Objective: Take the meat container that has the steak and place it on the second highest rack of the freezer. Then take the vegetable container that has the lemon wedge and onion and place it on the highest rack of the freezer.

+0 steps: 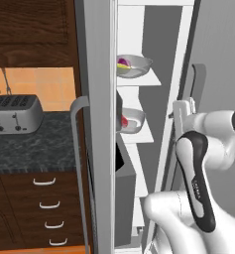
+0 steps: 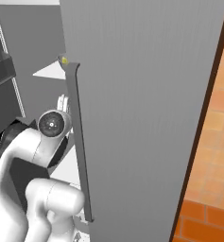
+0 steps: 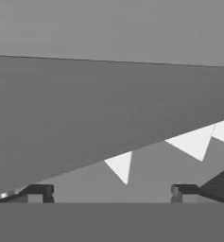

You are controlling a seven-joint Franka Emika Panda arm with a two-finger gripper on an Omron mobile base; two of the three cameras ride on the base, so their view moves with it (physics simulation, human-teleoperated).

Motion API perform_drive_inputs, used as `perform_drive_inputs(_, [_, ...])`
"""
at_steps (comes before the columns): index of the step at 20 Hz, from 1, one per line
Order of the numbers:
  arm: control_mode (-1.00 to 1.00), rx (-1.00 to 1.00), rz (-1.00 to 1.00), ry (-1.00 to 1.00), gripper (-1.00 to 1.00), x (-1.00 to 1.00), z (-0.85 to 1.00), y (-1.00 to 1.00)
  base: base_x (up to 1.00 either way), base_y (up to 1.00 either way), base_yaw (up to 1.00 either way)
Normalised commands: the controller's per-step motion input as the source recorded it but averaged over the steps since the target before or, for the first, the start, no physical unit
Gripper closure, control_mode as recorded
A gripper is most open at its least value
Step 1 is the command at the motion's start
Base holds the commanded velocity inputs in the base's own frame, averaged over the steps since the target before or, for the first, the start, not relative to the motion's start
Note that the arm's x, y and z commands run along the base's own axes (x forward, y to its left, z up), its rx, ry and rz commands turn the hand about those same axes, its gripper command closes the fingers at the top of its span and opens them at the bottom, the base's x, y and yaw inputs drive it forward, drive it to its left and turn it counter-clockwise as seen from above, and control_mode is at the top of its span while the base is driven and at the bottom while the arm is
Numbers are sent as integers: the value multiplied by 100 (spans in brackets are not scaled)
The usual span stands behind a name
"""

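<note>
Left of the freezer point(image 1: 101, 99), a toaster point(image 1: 15, 114) is seen on the dark table point(image 1: 34, 149). Inside it, the onion point(image 1: 123, 63) and lemon wedge point(image 1: 124, 70) container sits on the highest rack point(image 1: 148, 79); the steak point(image 1: 124, 121) container is lodged on the second highest rack point(image 1: 139, 136). The gripper point(image 3: 111, 191) is held with fingers point(image 3: 38, 191) spread, nothing grasped.

The white arm bends up beside the freezer point(image 1: 139, 124), its gripper point(image 3: 111, 191) raised with jaws spread wide.
</note>
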Motion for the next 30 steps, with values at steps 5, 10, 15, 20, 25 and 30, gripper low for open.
perform_drive_inputs(5, [-100,0,-6,30,-100,-100,32,-55,0,0,0])
perform_drive_inputs(10, [-100,0,-8,29,-100,-100,9,-22,0,0,0])
perform_drive_inputs(15, [-100,-2,-1,14,-100,-100,0,-9,0,0,0])
perform_drive_inputs(20, [-100,-1,-26,1,-100,-72,0,-64,0,0,0])
perform_drive_inputs(25, [-100,-1,-17,6,-100,57,1,-31,0,0,0])
perform_drive_inputs(30, [-100,0,0,19,-100,99,0,-4,0,0,0])
